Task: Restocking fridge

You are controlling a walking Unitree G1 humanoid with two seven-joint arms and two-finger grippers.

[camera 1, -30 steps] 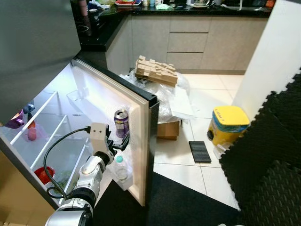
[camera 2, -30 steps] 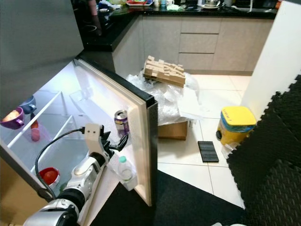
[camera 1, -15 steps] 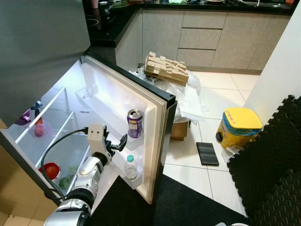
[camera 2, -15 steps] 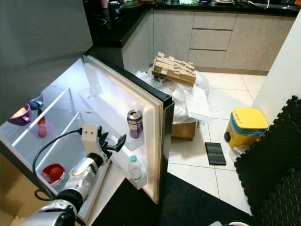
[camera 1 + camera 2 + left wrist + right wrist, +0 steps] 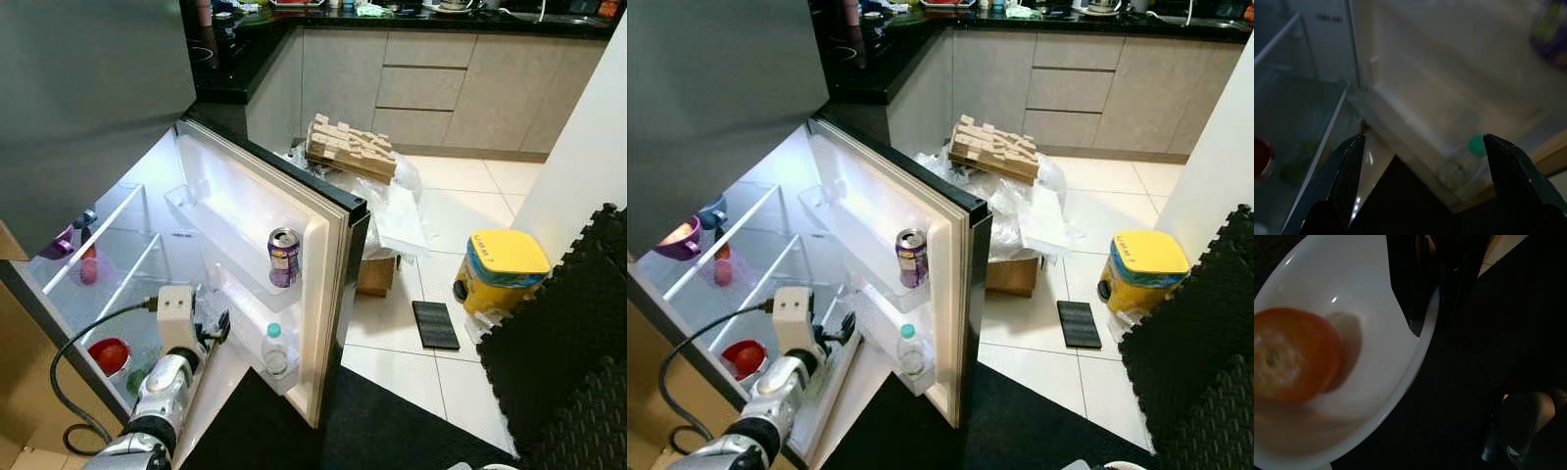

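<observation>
The fridge door [image 5: 245,211] stands wide open. Its upper shelf holds a purple can [image 5: 284,257], and a water bottle with a green cap [image 5: 273,350] stands in the shelf below. My left gripper [image 5: 213,330] hovers low between the fridge body and the door, open and holding nothing; in its wrist view the fingers [image 5: 1347,171] frame the bottle [image 5: 1469,156]. My right gripper [image 5: 1432,298] is shut on the rim of a white bowl [image 5: 1366,284] holding an orange fruit [image 5: 1293,355].
Inside the fridge are glass shelves with a red bowl [image 5: 108,354], a pink cup [image 5: 88,266] and a purple bowl [image 5: 59,242]. Behind the door lies a box under plastic wrap [image 5: 353,152]. A yellow bin [image 5: 505,269] and black foam mats [image 5: 578,343] stand on the right.
My left gripper has drawn back from the can's shelf, down and towards the fridge body. The head camera has shifted a little.
</observation>
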